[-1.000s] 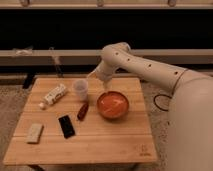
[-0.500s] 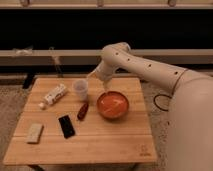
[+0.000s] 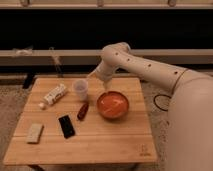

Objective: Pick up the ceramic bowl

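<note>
The ceramic bowl [image 3: 112, 104] is round and shallow, glossy orange-red inside, and sits on the wooden table [image 3: 110, 142] right of centre. The white arm reaches in from the right, bends at an elbow above the table's far edge, and comes down toward the bowl. My gripper [image 3: 105, 87] hangs at the end of the arm, over the bowl's far-left rim. I cannot tell whether it touches the rim.
A small translucent plastic cup [image 3: 81, 88] stands left of the bowl, close to the gripper. A dark red object [image 3: 83, 111], a black phone [image 3: 66, 126], a white bottle [image 3: 54, 94] and a beige bar [image 3: 34, 132] lie on the table's left half.
</note>
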Robot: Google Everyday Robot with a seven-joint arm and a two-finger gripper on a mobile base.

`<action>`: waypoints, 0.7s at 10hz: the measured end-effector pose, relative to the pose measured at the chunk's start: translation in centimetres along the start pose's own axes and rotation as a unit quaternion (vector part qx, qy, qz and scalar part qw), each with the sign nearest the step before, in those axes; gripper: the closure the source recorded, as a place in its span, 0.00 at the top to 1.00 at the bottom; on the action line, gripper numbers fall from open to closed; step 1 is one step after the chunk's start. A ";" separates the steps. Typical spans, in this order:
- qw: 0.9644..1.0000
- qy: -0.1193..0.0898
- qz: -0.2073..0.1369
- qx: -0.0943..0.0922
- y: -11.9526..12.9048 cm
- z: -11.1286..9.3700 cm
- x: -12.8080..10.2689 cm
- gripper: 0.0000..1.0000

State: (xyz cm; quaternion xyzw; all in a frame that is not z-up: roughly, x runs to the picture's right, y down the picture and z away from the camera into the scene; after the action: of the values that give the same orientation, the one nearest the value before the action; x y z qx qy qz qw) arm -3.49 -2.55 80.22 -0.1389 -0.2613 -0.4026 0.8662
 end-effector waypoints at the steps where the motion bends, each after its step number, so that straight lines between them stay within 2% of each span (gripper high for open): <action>1: 1.000 0.003 0.013 -0.005 1.2 0.0 0.4 0.80; 4: 0.998 0.009 0.058 -0.022 6.8 -0.5 1.7 0.80; 7: 0.995 0.000 0.092 -0.032 10.1 1.4 1.6 0.80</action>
State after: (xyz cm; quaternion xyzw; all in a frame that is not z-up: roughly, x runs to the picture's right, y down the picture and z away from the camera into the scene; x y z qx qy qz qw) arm 4.67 3.45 81.96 -0.1894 -0.2343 -0.3296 0.8948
